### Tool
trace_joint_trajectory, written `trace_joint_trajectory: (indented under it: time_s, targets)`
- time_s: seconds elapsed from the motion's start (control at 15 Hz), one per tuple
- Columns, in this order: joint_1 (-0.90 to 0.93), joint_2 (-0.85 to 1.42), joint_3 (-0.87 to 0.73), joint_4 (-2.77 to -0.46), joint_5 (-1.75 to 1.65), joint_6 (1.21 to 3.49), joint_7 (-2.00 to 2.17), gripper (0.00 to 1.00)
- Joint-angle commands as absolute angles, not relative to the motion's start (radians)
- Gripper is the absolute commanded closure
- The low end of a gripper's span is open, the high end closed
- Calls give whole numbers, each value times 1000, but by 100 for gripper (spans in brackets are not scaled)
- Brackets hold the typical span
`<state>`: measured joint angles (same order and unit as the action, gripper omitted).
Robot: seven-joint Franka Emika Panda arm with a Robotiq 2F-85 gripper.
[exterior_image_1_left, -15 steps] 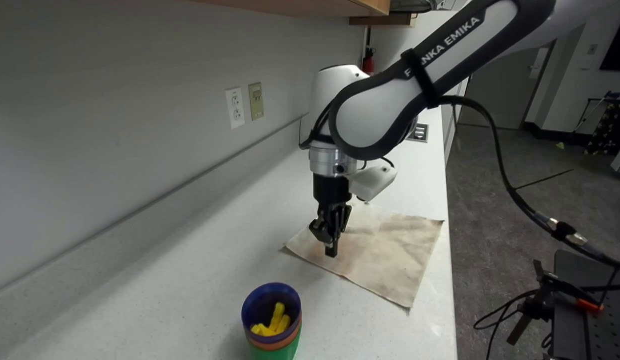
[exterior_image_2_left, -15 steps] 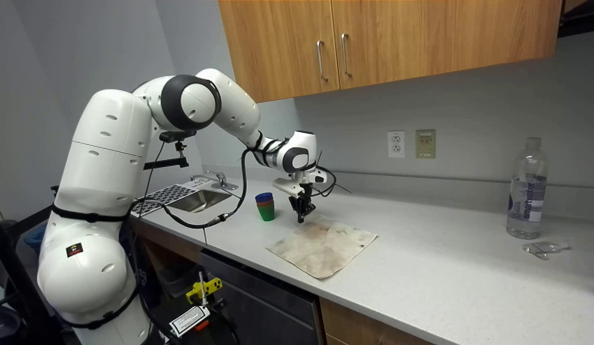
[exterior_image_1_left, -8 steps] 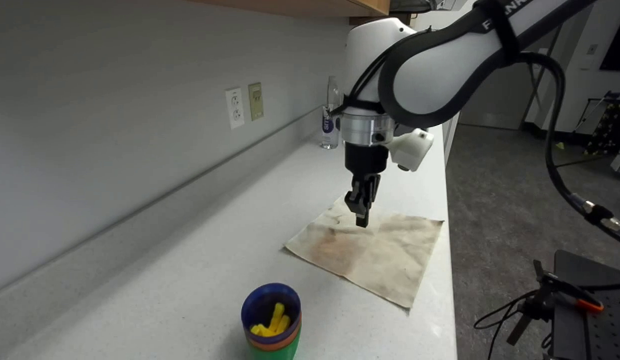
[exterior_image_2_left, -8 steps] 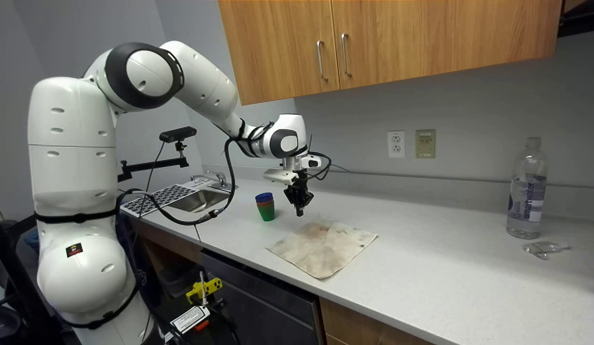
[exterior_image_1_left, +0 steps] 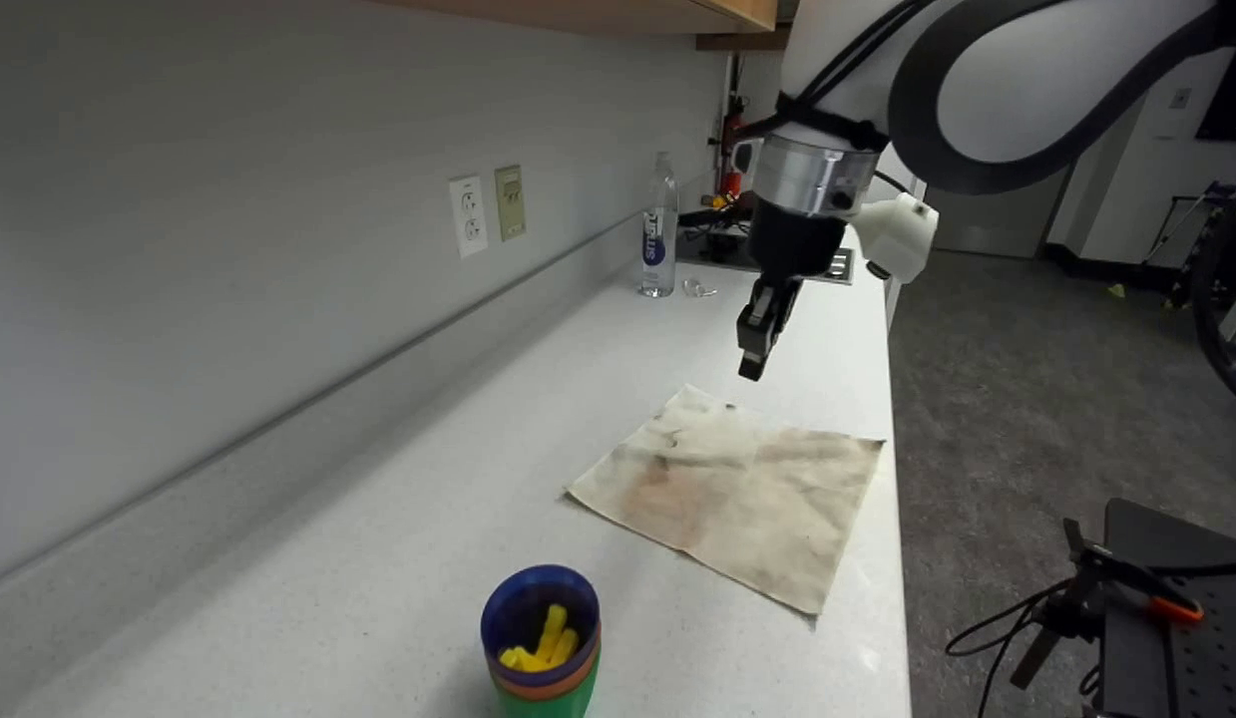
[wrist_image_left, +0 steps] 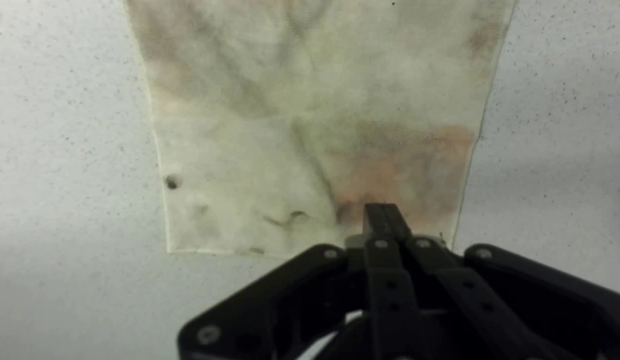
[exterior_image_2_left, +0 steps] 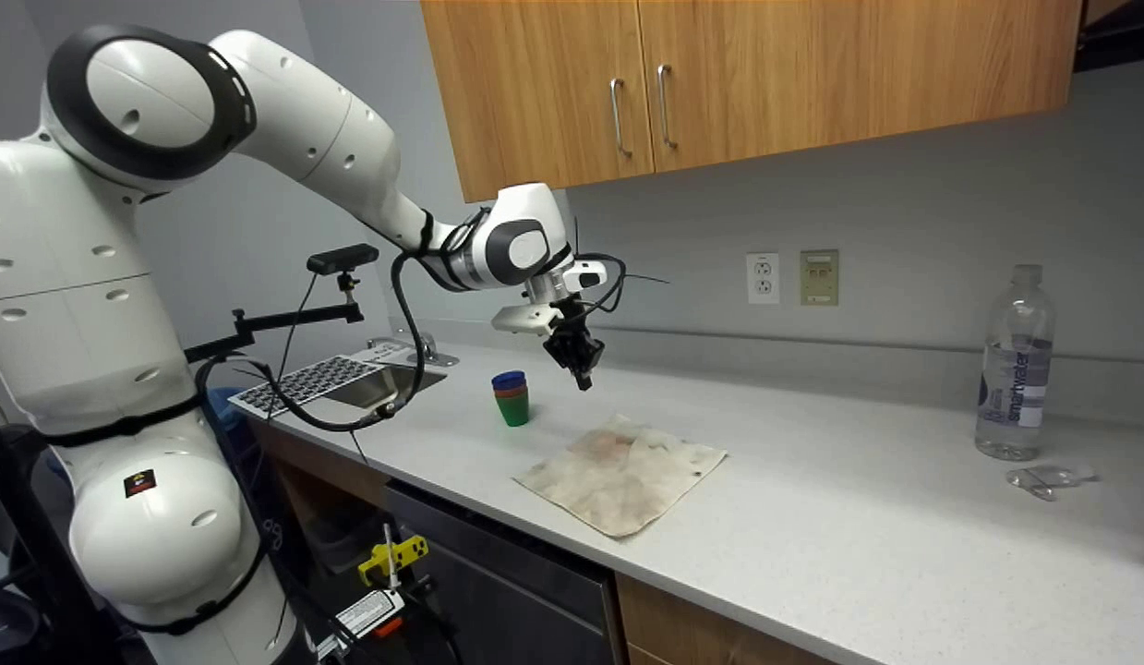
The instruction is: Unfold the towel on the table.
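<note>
Pretty sure the unfolding's basically done here. The towel [exterior_image_1_left: 747, 499] is lying flat on the table [exterior_image_2_left: 858, 517], creases showing but all four corners out, and I can't spot any bit folded over. The fingers [wrist_image_left: 374, 221] are together, nothing between them that I can see, hanging in the air near one edge of the towel and not touching it. So imo the next move is just getting the arm [exterior_image_2_left: 331, 120] well away from the towel. Maybe a light pat on the creases if you're fussy, but I don't think it needs a grab.

Headcount: one towel, one arm, two fingers. Near the towel there's one stack of cups [exterior_image_2_left: 511, 399], three colours showing so I'd guess three, with a few yellow bits [exterior_image_1_left: 552, 632] inside, too jumbled to count for sure. Well apart from the towel: one bottle [exterior_image_2_left: 1015, 388] and one small see-through thing [exterior_image_2_left: 1042, 480], no clue what it is.
</note>
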<state>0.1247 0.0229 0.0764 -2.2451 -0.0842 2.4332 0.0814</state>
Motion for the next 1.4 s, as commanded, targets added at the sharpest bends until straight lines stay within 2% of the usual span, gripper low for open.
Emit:
trace_joint_trajectory:
  time_s: [0.0, 0.47, 0.6, 0.87, 0.93, 1.33]
  targets:
    - [106, -92, 77, -2348, -90, 2540, 57, 66]
    - [105, -187, 64, -2432, -17, 2758, -14, 13]
    - [103, -187, 49, -2448, 6, 2825, -41, 1]
    - [143, -175, -8, -2475, 133, 2922, -154, 0]
    - [108, -153, 32, -2440, 66, 2876, -80, 0]
    - [115, -153, 15, -2455, 100, 2898, -116, 0]
